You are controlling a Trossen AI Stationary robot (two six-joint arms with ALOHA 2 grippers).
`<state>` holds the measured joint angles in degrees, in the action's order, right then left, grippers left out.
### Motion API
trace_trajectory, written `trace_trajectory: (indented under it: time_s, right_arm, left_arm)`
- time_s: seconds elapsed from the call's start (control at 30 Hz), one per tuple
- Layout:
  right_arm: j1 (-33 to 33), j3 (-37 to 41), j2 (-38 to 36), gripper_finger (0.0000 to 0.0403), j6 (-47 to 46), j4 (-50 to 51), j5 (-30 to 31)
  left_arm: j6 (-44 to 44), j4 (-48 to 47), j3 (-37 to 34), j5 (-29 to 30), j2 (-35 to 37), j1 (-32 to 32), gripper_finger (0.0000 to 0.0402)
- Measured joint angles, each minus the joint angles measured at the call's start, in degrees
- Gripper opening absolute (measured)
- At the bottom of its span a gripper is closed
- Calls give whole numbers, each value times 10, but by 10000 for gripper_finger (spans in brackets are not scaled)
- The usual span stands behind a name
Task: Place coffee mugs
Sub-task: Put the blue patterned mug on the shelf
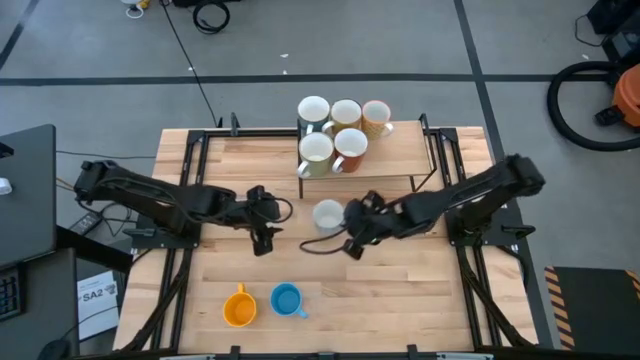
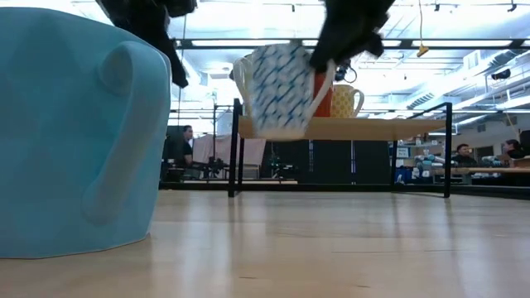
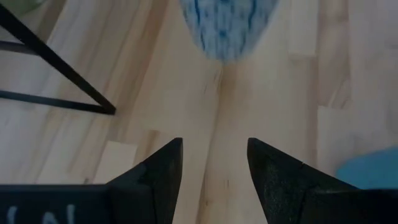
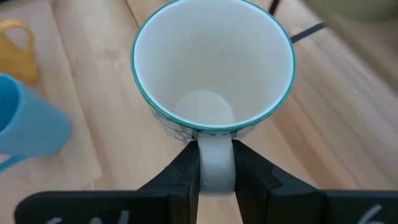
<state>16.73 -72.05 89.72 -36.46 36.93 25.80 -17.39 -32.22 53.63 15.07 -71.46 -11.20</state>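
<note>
Mug handle first: my right gripper (image 4: 216, 171) is clamped on the white handle of a patterned mug (image 4: 212, 68), its two fingers (image 4: 252, 174) pressing the loop from either side. That mug has a white inside, a teal rim and a blue pattern on its outer wall. From table height I see it hanging clear of the wooden table (image 1: 400, 290), just in front of the low shelf (image 1: 410, 150). From above it sits directly ahead of my right gripper, on the side toward the left arm.

My left gripper (image 3: 214, 165) hangs over bare tabletop with its fingers spread apart and nothing between them. The patterned mug lies straight ahead of it, near but not touching.

Five mugs stand beyond both grippers on the shelf: a white mug (image 1: 313, 110), a cream mug (image 1: 345, 114), a yellowish mug (image 1: 376, 117), a pale green mug (image 1: 316, 152) and a reddish-brown mug (image 1: 350, 148).

Nearer the table's front edge, well apart from either gripper, stand an orange mug (image 1: 239, 307) and a blue mug (image 1: 287, 300), side by side.
</note>
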Motion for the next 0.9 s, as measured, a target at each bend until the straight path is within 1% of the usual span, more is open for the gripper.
trace_trajectory:
  time_s: [0.2, 0.5, 0.7, 0.8, 0.9]
  right_arm:
    - [0, 0, -103, 81, -45, 115, -6]
    - [-1, 0, -239, 82, -147, 300, 3]
    - [-17, 0, -290, 83, -211, 415, 28]
    - [-39, 0, -303, 83, -239, 456, 61]
    - [-71, 0, -306, 83, -245, 476, 93]
  left_arm:
    - [0, -5, 0, -2, 35, 0, 188]
    - [0, -7, 0, -3, 38, 0, 188]
    - [0, -6, 0, -3, 38, 0, 188]
    - [0, -6, 0, -3, 38, 0, 188]
    - [0, -6, 0, -3, 38, 0, 188]
